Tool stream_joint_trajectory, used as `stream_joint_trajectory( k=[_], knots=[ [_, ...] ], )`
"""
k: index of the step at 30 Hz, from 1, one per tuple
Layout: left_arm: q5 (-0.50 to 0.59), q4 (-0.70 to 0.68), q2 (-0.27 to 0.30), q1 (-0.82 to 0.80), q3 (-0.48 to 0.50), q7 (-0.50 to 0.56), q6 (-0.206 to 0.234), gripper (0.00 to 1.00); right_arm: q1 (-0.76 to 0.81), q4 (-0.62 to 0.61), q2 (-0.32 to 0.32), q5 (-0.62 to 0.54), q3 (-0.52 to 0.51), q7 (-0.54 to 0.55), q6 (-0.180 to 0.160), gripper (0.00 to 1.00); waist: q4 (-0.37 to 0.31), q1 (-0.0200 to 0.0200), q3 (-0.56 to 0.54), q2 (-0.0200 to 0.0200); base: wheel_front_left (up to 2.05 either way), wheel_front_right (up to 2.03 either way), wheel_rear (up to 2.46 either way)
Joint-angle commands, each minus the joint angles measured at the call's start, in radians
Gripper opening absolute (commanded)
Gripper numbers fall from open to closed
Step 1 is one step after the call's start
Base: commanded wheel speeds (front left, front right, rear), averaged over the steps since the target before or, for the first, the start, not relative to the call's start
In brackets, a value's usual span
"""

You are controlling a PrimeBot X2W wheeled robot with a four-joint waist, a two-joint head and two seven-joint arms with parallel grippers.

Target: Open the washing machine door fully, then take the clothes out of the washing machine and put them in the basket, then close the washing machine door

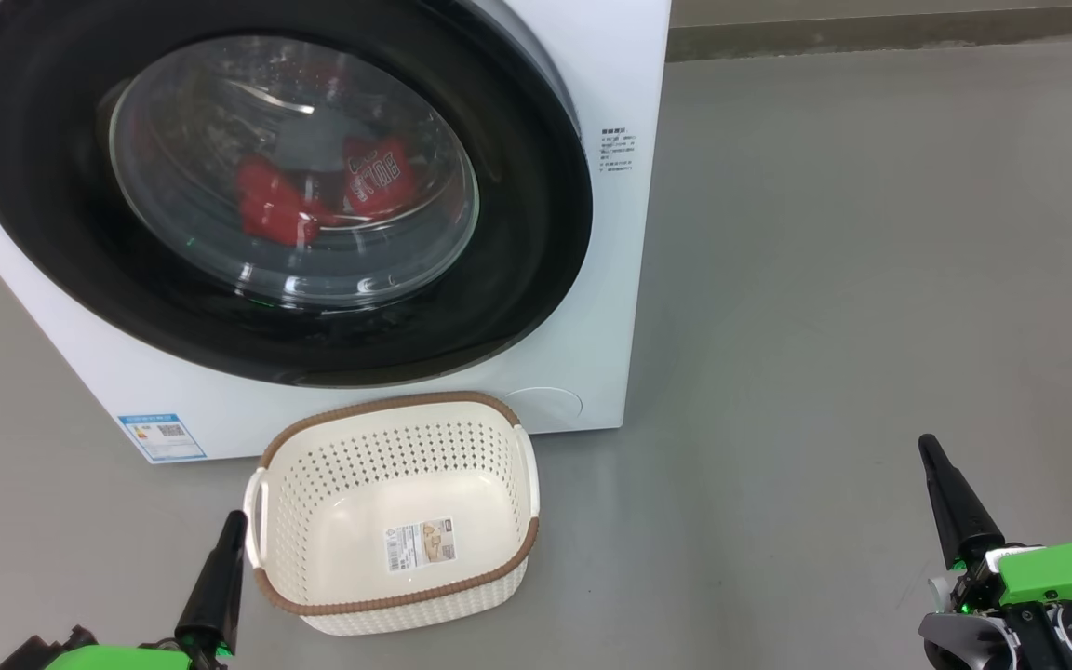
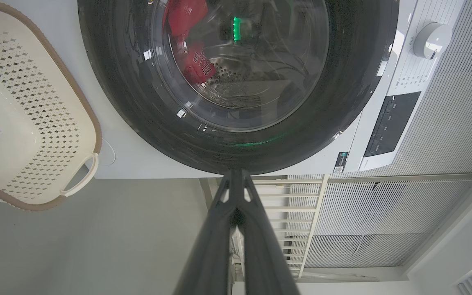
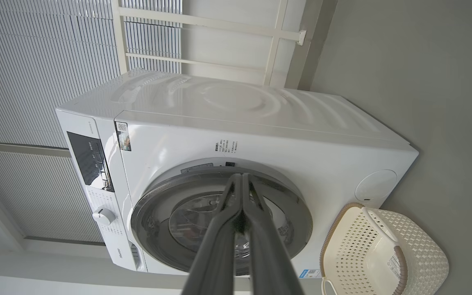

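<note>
Facing shut black-rimmed round glass washer door (image 1: 52,233), left gripper (image 2: 236,175) and right gripper (image 3: 242,177) clenched empty — best hooked at rim's free edge, swung wide.

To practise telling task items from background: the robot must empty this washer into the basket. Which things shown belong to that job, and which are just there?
Job: washing machine, washing machine door, clothes, basket.
Just there: white railing, ribbed wall panel, floor.
</note>
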Motion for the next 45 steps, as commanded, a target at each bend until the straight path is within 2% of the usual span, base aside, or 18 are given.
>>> stream_joint_trajectory(
  k=[1, 14, 15, 20, 24, 32, 45],
  knots=[
    [0.006, -0.020, 0.010, -0.039, 0.035, 0.006, -0.007, 0.00, -0.043, -0.030, -0.013, 0.006, 0.020, 0.006, 0.001, 0.00, 0.000, 0.0000, 0.000, 0.0000, 0.00, 0.00, 0.00],
    [0.006, -0.020, 0.010, -0.039, 0.035, 0.006, -0.007, 0.00, -0.043, -0.030, -0.013, 0.006, 0.020, 0.006, 0.001, 0.00, 0.000, 0.0000, 0.000, 0.0000, 0.00, 0.00, 0.00],
    [0.000, 0.001, 0.000, 0.000, 0.000, 0.000, 0.000, 1.00, 0.000, 0.001, 0.000, 0.000, 0.000, 0.000, 0.000, 1.00, 0.000, 0.0000, 0.000, 0.0000, 0.00, 0.00, 0.00],
    [0.004, 0.029, -0.007, 0.024, -0.006, -0.007, 0.000, 1.00, 0.022, 0.036, 0.014, -0.004, 0.011, -0.009, 0.000, 1.00, 0.000, 0.0002, 0.001, 0.0000, 0.00, 0.00, 0.00],
    [0.012, 0.019, -0.003, 0.029, -0.008, -0.019, 0.000, 1.00, 0.024, 0.034, 0.013, -0.015, 0.021, -0.021, 0.000, 1.00, 0.002, 0.0022, -0.001, 0.0000, 0.00, 0.00, 0.00],
    [0.049, 0.001, 0.008, 0.039, -0.016, -0.041, 0.000, 1.00, 0.032, 0.029, 0.007, -0.063, 0.035, -0.042, 0.000, 1.00, 0.004, 0.0000, 0.001, 0.0000, 0.00, 0.00, 0.00],
    [0.283, -0.019, 0.010, 0.053, -0.008, -0.079, -0.001, 1.00, 0.043, 0.025, -0.001, -0.237, 0.064, -0.080, 0.000, 1.00, 0.008, 0.0000, 0.002, 0.0000, 0.00, 0.00, 0.00]
  ],
)
